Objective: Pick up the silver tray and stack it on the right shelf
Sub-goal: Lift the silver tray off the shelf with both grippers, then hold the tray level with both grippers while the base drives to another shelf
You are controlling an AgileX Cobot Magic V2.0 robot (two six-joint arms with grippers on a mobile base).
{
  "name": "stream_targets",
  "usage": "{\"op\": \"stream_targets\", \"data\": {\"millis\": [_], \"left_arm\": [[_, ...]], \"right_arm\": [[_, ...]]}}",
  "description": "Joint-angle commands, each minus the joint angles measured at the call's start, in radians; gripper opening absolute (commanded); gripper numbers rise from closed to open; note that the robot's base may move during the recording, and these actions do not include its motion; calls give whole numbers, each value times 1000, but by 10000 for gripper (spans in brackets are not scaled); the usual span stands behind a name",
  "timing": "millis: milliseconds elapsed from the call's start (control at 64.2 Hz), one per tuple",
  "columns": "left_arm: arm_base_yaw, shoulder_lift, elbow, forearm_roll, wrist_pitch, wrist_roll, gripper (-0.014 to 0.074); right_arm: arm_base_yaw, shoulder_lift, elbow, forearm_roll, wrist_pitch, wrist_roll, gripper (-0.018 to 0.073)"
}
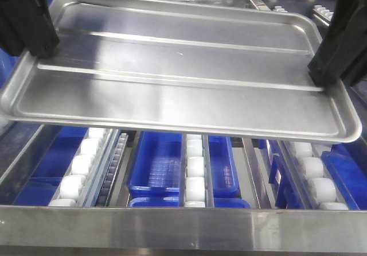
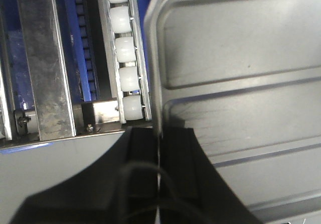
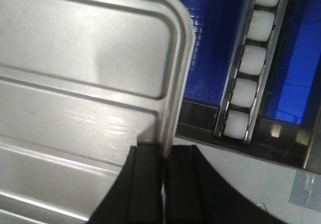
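my left gripper [image 2: 159, 133] and right gripper [image 3: 164, 151] each pinch a rim of the silver tray [image 1: 183, 78] above the right shelf [image 1: 183, 227]; blue bins [image 1: 160, 167] lie beneath.

I find nothing I can read in any of my three views: no lettering, label, brand or number. The silver tray [image 1: 172, 78] is bare metal, the front bar [image 1: 183, 227] of the shelf [image 1: 73, 184] is plain, and the grey tape patch [image 3: 304, 189] shows no print I can make out.
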Motion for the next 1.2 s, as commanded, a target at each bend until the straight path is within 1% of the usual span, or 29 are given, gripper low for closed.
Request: {"op": "stream_targets", "data": {"millis": [0,1185], "left_arm": [[-12,-27,-23,31,16,30,-93],[-12,-27,-23,31,16,30,-93]], "right_arm": [[1,-27,-32,-30,-68,-19,56],[1,-27,-32,-30,-68,-19,56]]}}
